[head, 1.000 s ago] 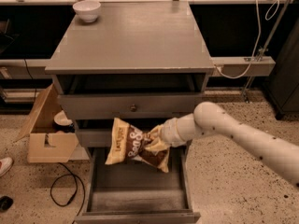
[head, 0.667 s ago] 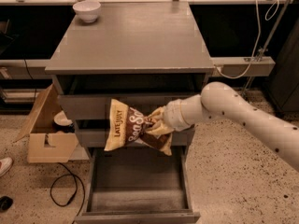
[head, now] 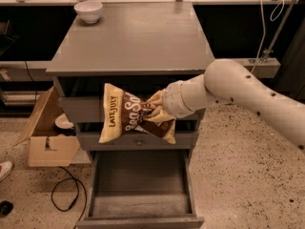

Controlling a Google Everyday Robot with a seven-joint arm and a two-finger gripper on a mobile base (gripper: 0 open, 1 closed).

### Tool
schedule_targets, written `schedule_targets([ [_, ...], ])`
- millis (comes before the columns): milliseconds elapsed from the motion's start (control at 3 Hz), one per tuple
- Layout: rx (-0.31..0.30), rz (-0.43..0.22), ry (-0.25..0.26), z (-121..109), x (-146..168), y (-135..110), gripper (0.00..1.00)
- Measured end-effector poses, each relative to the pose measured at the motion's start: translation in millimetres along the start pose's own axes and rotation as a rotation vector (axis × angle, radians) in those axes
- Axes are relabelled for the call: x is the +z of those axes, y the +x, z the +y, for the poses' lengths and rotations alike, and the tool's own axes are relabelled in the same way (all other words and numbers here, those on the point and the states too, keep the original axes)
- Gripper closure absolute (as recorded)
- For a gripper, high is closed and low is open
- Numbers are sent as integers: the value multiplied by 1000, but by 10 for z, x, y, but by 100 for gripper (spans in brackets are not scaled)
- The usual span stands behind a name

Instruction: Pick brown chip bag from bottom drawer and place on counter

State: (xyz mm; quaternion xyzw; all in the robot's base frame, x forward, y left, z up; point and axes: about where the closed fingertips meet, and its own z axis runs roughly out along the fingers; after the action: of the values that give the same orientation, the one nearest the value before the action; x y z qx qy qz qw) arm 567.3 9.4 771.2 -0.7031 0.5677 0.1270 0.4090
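Note:
The brown chip bag (head: 127,116) hangs in the air in front of the two upper drawer fronts, its tan ends and white lettering facing me. My gripper (head: 155,112) is shut on the bag's middle and holds it well above the bottom drawer (head: 140,192), which stands pulled open with a bare grey floor. The counter (head: 133,35) is the flat grey cabinet top above and behind the bag. My white arm (head: 238,92) reaches in from the right.
A white bowl (head: 88,11) sits at the counter's back left corner. A cardboard box (head: 47,135) with a white dish stands on the floor left of the cabinet, with a black cable (head: 66,194) beside it. A rail and shelf run behind the cabinet.
My gripper has lifted the chip bag from just above the open bottom drawer up to the level of the top drawer front. The arm has risen with it.

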Motion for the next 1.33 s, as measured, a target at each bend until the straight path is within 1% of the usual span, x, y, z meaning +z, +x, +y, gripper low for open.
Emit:
schedule_targets([
  [333,-33,7,43,-184,-132,-131,100],
  [667,-134,62,151,-670,-478,-559,100],
  [1000,-243,162,342,-1625,-927,-1164,100],
  [1333,-257,202,447,-2282,-1042,-1450,100],
])
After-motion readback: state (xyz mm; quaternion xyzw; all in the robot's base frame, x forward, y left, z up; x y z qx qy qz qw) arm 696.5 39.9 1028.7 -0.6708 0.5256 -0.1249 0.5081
